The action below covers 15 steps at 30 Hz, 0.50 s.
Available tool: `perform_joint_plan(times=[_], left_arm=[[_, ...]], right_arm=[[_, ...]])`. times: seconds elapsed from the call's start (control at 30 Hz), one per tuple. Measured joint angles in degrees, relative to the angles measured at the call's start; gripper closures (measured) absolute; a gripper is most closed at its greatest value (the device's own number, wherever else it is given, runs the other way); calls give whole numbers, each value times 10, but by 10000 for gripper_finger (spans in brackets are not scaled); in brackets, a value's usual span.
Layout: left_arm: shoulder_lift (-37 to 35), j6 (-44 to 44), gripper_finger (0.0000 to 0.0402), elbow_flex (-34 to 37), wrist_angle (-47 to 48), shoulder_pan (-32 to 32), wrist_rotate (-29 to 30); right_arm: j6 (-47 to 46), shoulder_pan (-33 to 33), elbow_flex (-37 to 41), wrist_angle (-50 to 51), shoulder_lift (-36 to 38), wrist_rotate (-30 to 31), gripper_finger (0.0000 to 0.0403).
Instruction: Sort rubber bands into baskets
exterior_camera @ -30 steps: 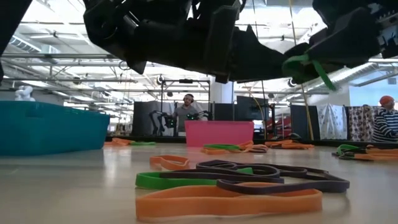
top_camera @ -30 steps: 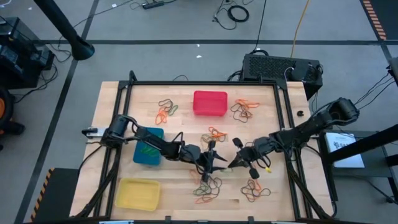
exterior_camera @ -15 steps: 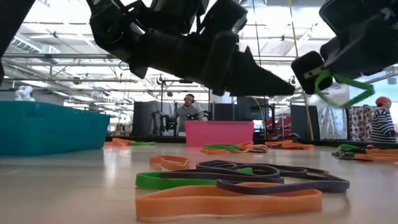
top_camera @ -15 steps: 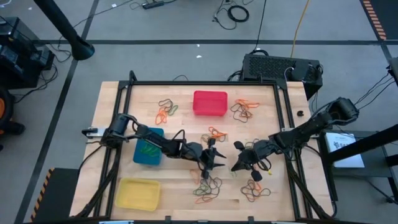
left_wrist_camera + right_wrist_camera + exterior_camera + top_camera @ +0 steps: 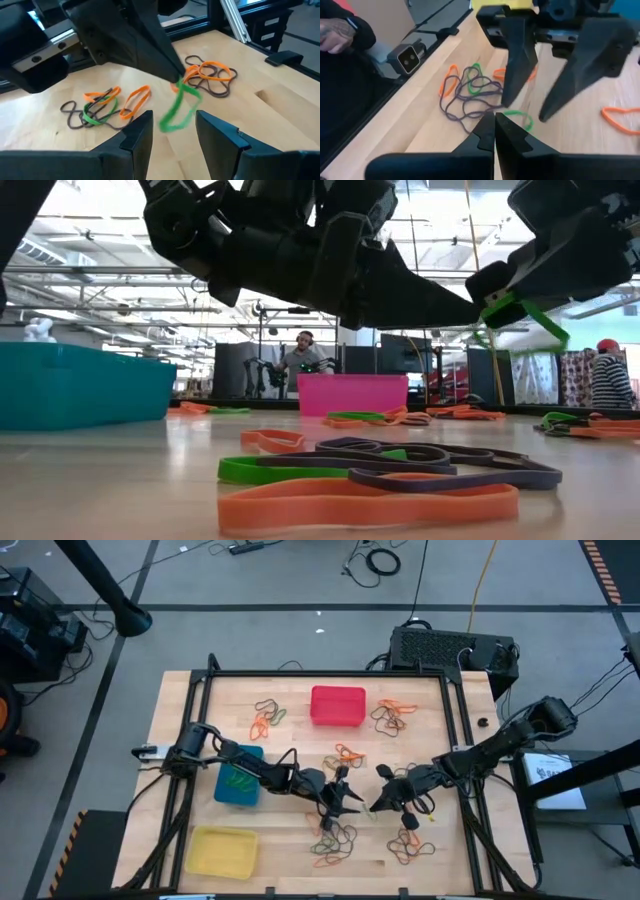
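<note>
Wooden table (image 5: 180, 700), green bands in blue basket (image 5: 238, 786), red basket (image 5: 337, 706) and yellow basket (image 5: 221, 850) bare, right jaws clamped on green band (image 5: 177, 109), left jaws apart.

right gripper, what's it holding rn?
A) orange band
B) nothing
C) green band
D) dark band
C: the right gripper is shut on a green rubber band that dangles off the table from its tips, in front of the open left gripper; the low view shows the same green loop hanging under that arm.
</note>
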<state>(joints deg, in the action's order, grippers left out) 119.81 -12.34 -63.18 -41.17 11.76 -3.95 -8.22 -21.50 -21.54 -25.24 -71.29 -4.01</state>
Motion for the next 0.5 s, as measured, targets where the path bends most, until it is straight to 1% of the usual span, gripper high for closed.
perform_joint_plan(times=[0.17, 0.5], left_arm=[[0, -1, 244, 0, -19, 0, 6], [0, -1, 244, 0, -21, -1, 6]], right_arm=[[6, 0, 0, -10, 0, 0, 403], [27, 6, 0, -42, 0, 0, 403]])
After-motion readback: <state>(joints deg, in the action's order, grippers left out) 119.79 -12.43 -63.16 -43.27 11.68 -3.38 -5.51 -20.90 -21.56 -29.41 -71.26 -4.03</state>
